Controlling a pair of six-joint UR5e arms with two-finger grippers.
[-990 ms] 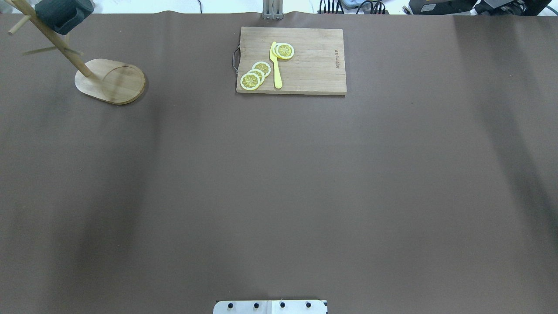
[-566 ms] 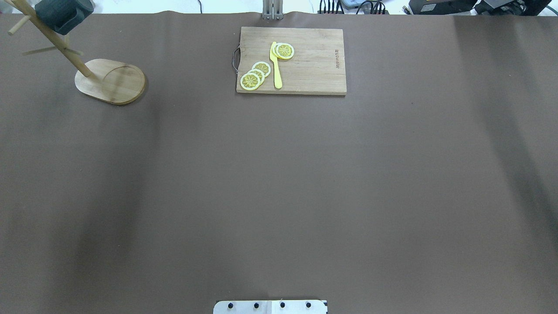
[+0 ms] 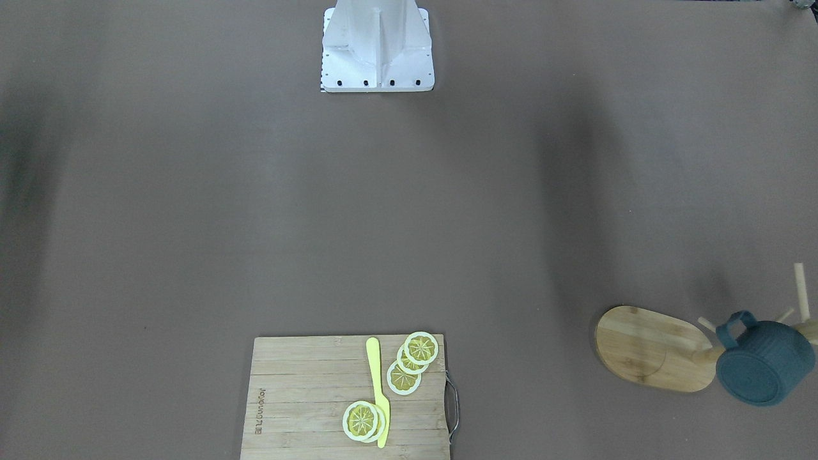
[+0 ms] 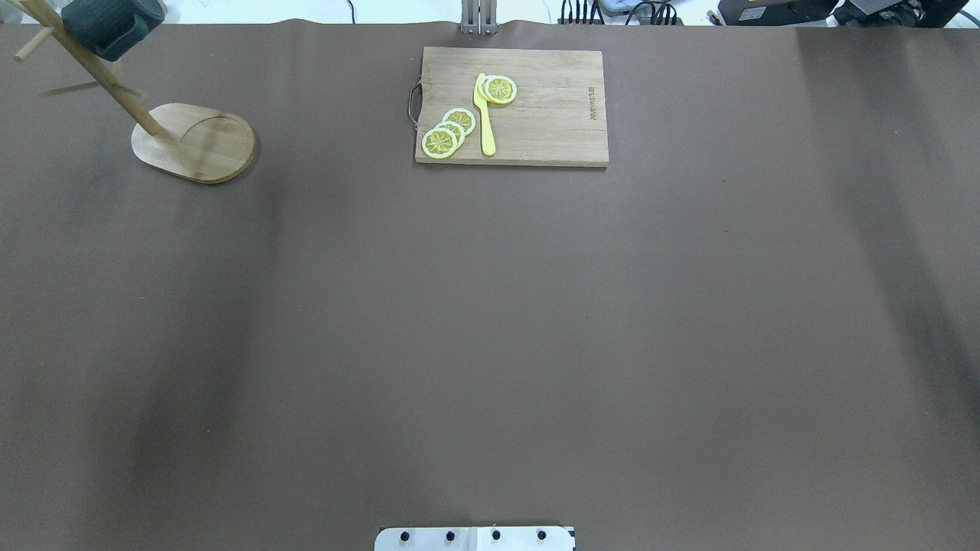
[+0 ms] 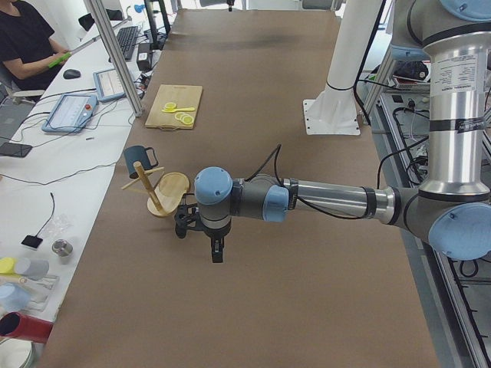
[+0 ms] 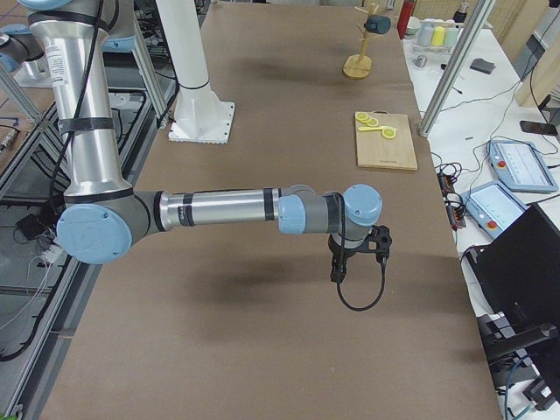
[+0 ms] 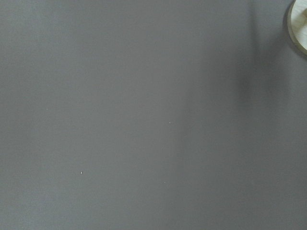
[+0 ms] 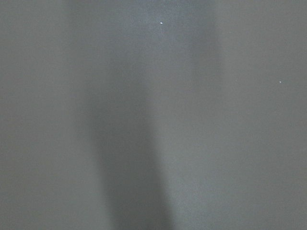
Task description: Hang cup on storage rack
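The dark blue-grey cup point(image 4: 111, 27) hangs by its handle on a peg of the wooden storage rack point(image 4: 191, 141) at the table's far left corner. The front-facing view shows the cup point(image 3: 760, 370) tilted, bottom outward, beside the rack's oval base point(image 3: 645, 348). Nothing holds it. My left gripper point(image 5: 216, 254) hovers over bare table a short way from the rack point(image 5: 157, 195), fingers pointing down. My right gripper point(image 6: 338, 275) hangs over the table's other end. Both grippers show only in the side views, so I cannot tell whether either is open or shut.
A wooden cutting board point(image 4: 551, 115) with lemon slices point(image 4: 448, 134) and a yellow knife point(image 4: 485, 115) lies at the far middle. The robot's base plate point(image 4: 475, 539) sits at the near edge. A person sits at the side desk point(image 5: 31, 46).
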